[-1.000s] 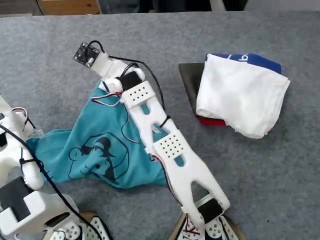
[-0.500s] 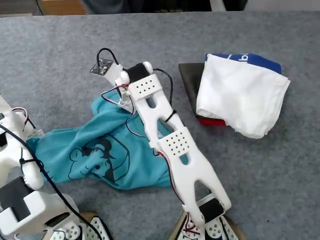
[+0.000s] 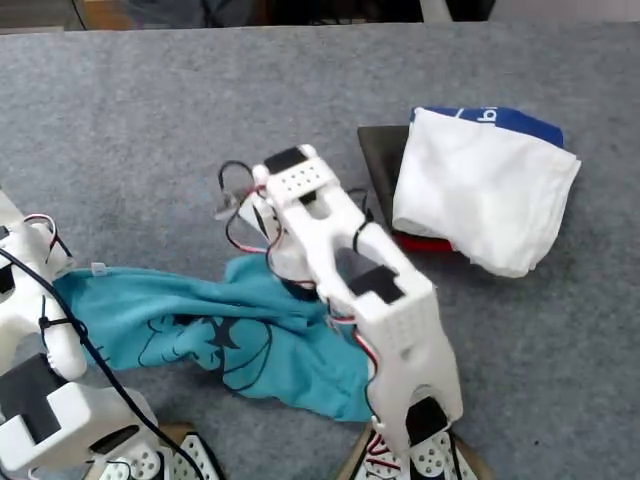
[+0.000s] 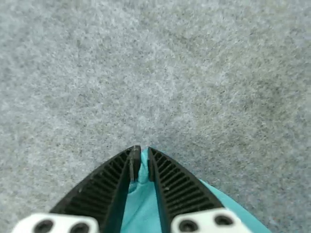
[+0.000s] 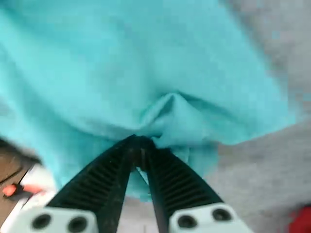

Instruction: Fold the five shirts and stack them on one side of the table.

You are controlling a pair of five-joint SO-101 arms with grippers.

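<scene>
- Left hand [image 4: 140,154], near left: pressed almost together, pinching an edge of the teal shirt [image 3: 200,325].
- Teal shirt lies rumpled on the worktop [image 3: 120,110], long axis left to right, between both arms.
- Right hand [image 5: 140,145] pinches a bunched fold near its right end.
- Stack of folded shirts [image 3: 480,190] lies farther right, apart; right arm [image 3: 350,270] is nearer it.
- Changed: right arm has drawn back, dragging the far hem nearer.

Your right end effector [image 5: 141,151] draws back toward its base. The teal shirt [image 3: 190,320] folds over with it.
</scene>
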